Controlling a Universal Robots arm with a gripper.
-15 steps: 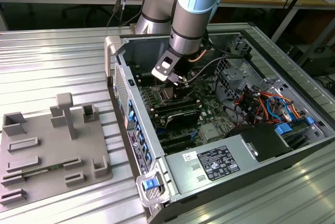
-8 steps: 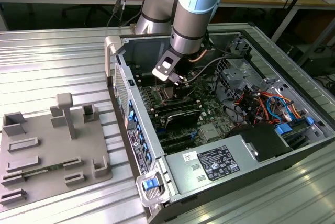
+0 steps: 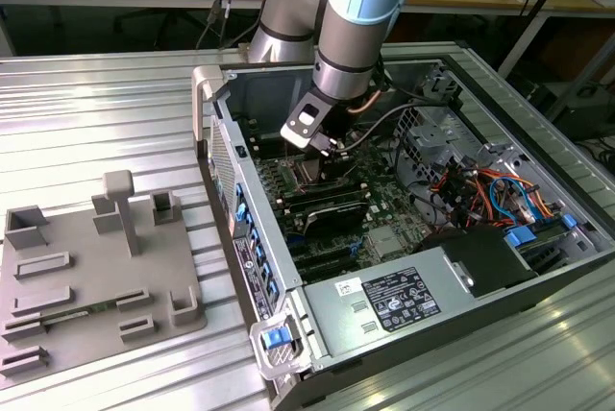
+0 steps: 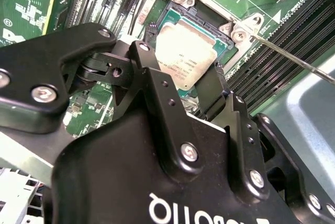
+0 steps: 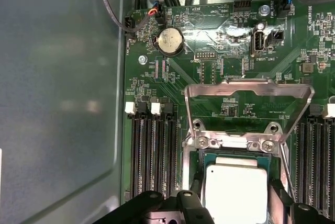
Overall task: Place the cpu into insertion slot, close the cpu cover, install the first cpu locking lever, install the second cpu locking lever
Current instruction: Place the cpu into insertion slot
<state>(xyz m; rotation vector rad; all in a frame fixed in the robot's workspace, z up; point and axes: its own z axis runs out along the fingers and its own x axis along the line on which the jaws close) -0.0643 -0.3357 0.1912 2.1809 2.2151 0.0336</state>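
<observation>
Ribbed metal bench, open computer case. Robot claw hung part open around cpu at insertion slot, cpu cover raised. Risk: any skew at grasp might have jammed chip, damaged slot.

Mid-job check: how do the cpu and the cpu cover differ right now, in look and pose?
The cpu is a solid plate with a pale metal top; the cpu cover is an open frame with a large hole. The cpu lies low at the insertion slot; the cpu cover stands swung up, open. Both are squarish, silvery metal.
</observation>
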